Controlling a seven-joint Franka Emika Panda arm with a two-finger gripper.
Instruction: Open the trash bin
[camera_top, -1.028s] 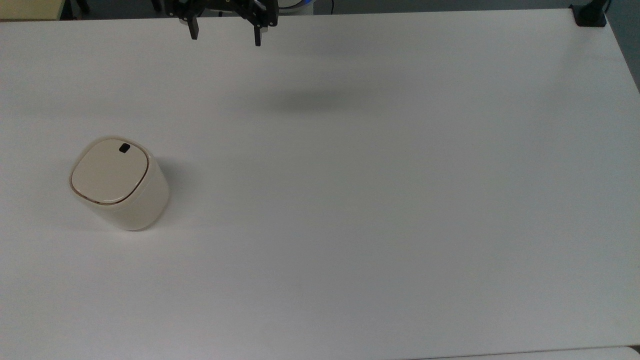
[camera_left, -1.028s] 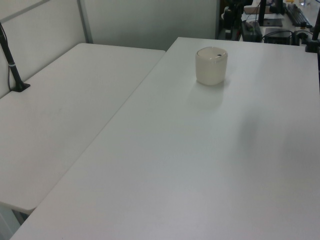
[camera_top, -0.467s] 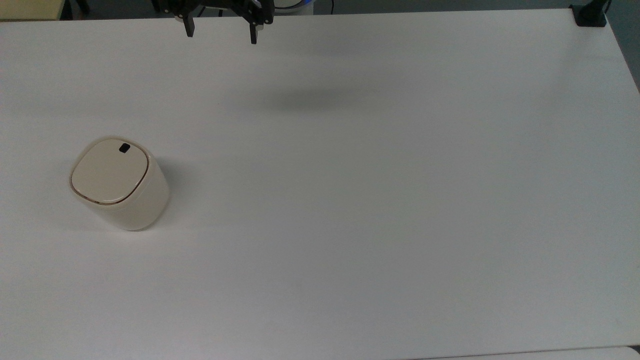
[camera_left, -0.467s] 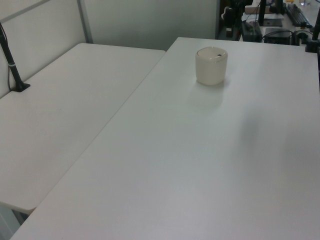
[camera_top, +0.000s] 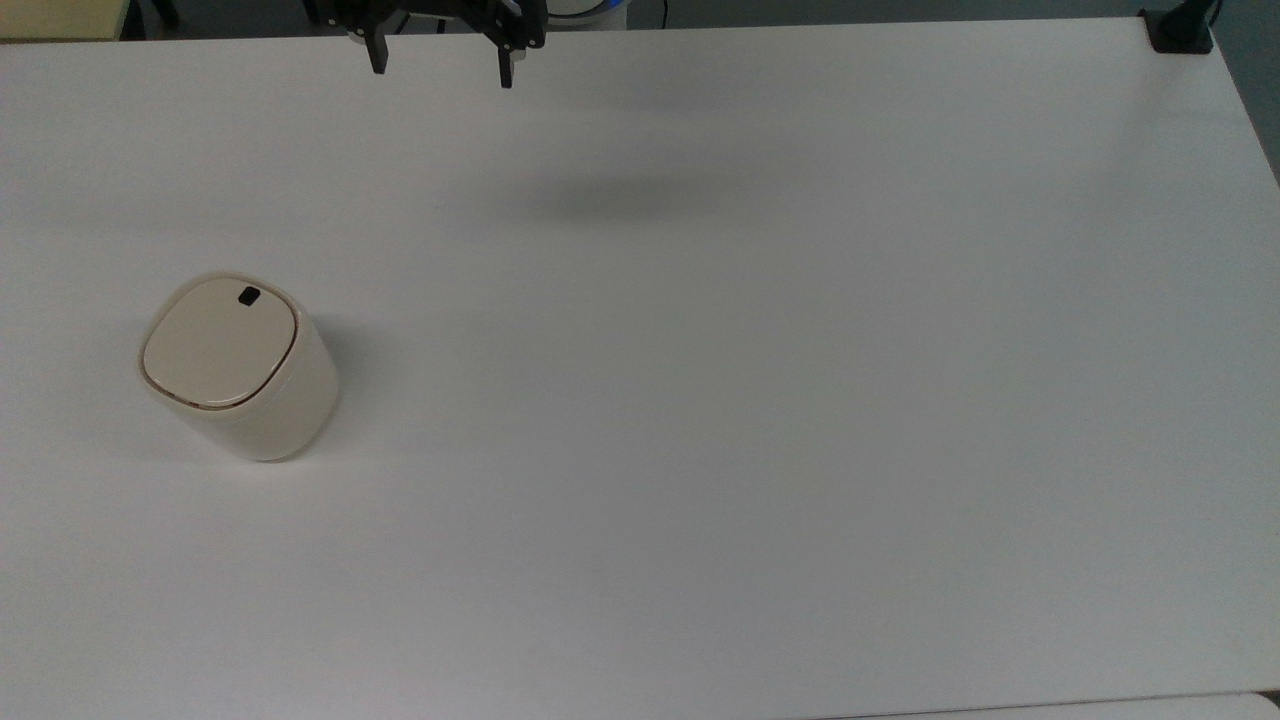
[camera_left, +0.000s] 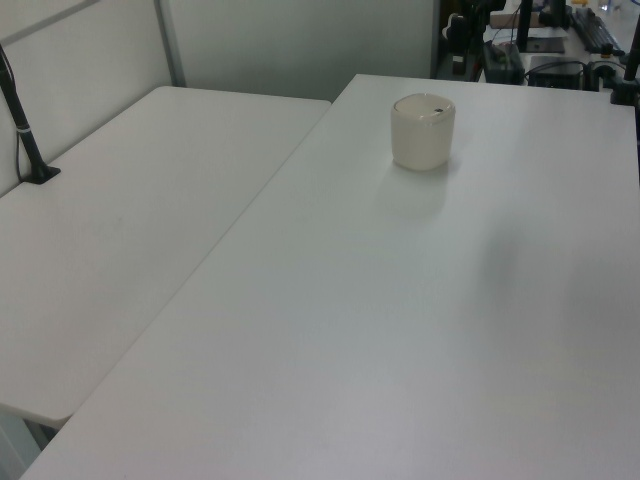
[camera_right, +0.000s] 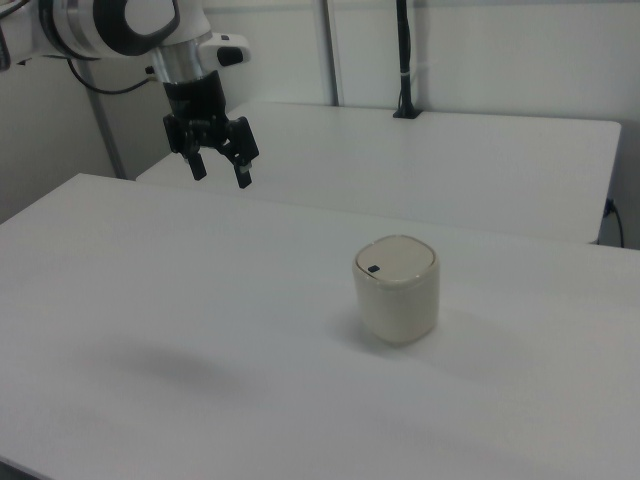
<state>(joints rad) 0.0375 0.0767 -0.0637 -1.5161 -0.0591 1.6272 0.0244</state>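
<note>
Gripper (camera_top: 442, 70) spread wide, empty, well apart from closed trash bin (camera_top: 235, 365); off-centre press on latch (camera_top: 248, 295) risks tipping.

No readable text, label, brand, number or sign appears on anything.

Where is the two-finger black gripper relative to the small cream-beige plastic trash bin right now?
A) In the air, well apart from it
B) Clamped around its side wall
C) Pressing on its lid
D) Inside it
A: the gripper hangs open above the table, far from the closed trash bin.
</note>
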